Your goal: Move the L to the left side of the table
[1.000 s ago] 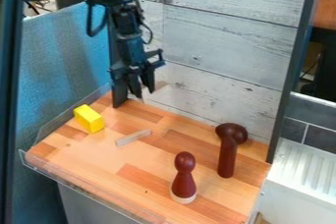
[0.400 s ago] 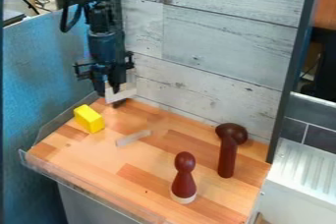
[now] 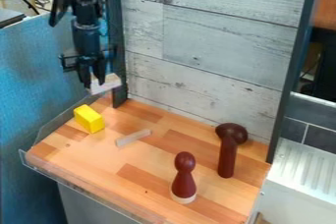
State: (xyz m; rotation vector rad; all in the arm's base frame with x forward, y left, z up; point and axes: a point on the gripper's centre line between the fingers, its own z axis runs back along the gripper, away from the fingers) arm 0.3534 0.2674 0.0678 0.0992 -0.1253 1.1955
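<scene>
Near, on the tabletop (image 3: 98, 159), a dark red peg (image 3: 184, 181) with a pale foot; stands upright. A little farther and to the right, a dark red knobbed piece (image 3: 227, 156) with a bulbous head. Farther back and left of both, a thin pale bar (image 3: 133, 137); lies flat, at a slant. Beyond it, close to the left edge, a yellow block (image 3: 89, 119). At the far left, in the air by the dark upright post (image 3: 119, 46), the claw (image 3: 93, 84), pinching the pale L (image 3: 106, 84). Behind, to the right, whitish boards (image 3: 216, 36).
</scene>
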